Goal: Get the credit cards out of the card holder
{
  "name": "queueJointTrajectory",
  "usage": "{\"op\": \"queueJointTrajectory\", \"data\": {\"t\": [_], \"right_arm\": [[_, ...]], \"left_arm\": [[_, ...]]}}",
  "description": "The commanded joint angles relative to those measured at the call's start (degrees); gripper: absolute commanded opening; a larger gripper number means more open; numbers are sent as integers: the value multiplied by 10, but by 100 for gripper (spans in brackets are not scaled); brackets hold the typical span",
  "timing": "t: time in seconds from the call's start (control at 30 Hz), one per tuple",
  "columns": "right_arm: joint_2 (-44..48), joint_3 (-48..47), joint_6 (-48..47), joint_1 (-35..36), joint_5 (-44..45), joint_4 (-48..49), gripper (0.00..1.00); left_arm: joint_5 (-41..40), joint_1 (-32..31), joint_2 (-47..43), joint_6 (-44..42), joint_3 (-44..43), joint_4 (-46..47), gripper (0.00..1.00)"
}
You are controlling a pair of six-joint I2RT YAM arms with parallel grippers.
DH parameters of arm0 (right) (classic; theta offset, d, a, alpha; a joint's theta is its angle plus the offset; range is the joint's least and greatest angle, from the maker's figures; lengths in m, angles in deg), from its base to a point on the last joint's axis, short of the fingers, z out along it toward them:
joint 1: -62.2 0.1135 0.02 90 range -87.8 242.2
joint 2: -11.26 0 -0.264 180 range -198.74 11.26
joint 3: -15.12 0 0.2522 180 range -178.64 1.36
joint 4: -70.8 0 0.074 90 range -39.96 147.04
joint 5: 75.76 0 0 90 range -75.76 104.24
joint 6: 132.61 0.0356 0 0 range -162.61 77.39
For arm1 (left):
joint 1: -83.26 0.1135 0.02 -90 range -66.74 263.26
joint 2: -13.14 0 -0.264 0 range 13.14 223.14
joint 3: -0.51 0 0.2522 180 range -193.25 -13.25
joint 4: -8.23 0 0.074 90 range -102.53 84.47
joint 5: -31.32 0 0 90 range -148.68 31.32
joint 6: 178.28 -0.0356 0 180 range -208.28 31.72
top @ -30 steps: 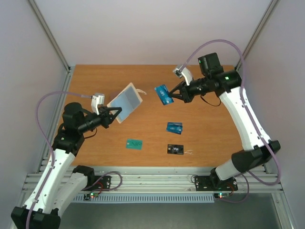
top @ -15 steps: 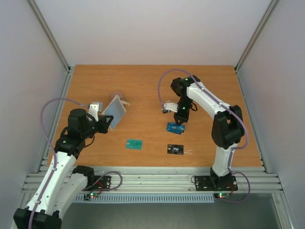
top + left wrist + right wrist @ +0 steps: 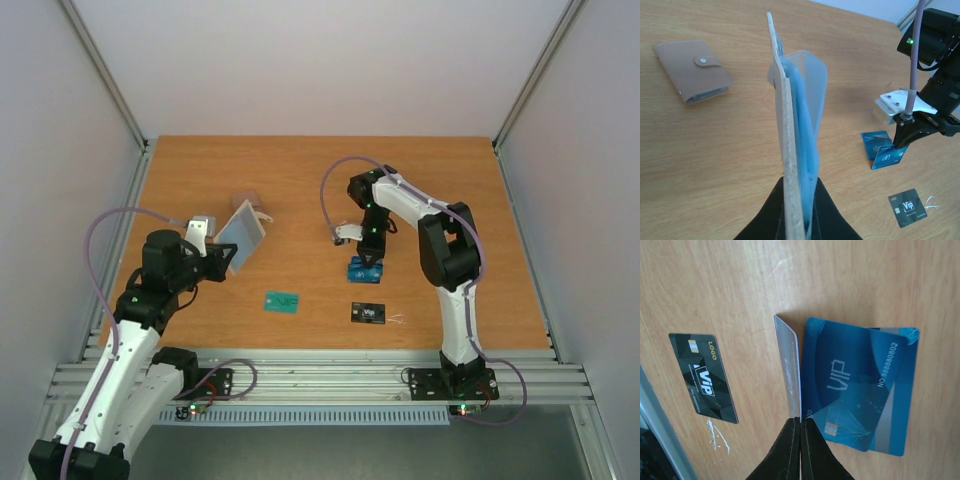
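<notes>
Three blue cards here: the right gripper (image 3: 800,426) pinches the standing blue card (image 3: 789,367) just beside the two flat blue cards (image 3: 860,390) on the table (image 3: 450,180), black card (image 3: 702,377) near; the left gripper (image 3: 800,212) clamps the card holder (image 3: 790,125) upright.

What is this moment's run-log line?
left gripper shut on card holder | right gripper shut on blue card beside two other blue cards | black card, teal card on table

Left of centre, the pale grey-blue bifold card holder (image 3: 241,229) sits in my left gripper (image 3: 222,258), with the mauve-brown square pouch (image 3: 247,200) just above. At lower centre lies the teal-green plastic card (image 3: 284,301), the black plastic card (image 3: 368,313) to its right. Above that lie two bright blue plastic cards (image 3: 860,390), beside the third blue card (image 3: 789,370) in my right gripper (image 3: 800,422).
</notes>
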Motion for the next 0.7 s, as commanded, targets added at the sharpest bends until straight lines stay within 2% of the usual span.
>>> {"op": "queueJointTrajectory", "data": {"t": [0.0, 0.1, 0.23, 0.3, 0.43, 0.53, 0.67], "right_arm": [[-20, -30, -4, -8, -4, 20, 2], [-33, -38, 3, -12, 13, 23, 9], [-21, -49, 26, -12, 48, 56, 41], [-7, -59, 36, -12, 58, 71, 48], [52, -55, 79, -13, 89, 146, 54], [128, -8, 114, -17, 75, 240, 56], [226, 69, 157, -33, 42, 351, 58]], "left_arm": [[0, 4, 0, -15, 2, 24, 0], [-1, 4, 9, -17, 2, 24, 0], [-3, 4, 26, -33, 11, 30, 0], [5, 4, 41, -41, 14, 35, 0], [97, 4, 81, -68, 6, 56, 0], [187, 4, 138, -76, -8, 83, 0], [230, -10, 240, -81, -55, 83, 0]]}}
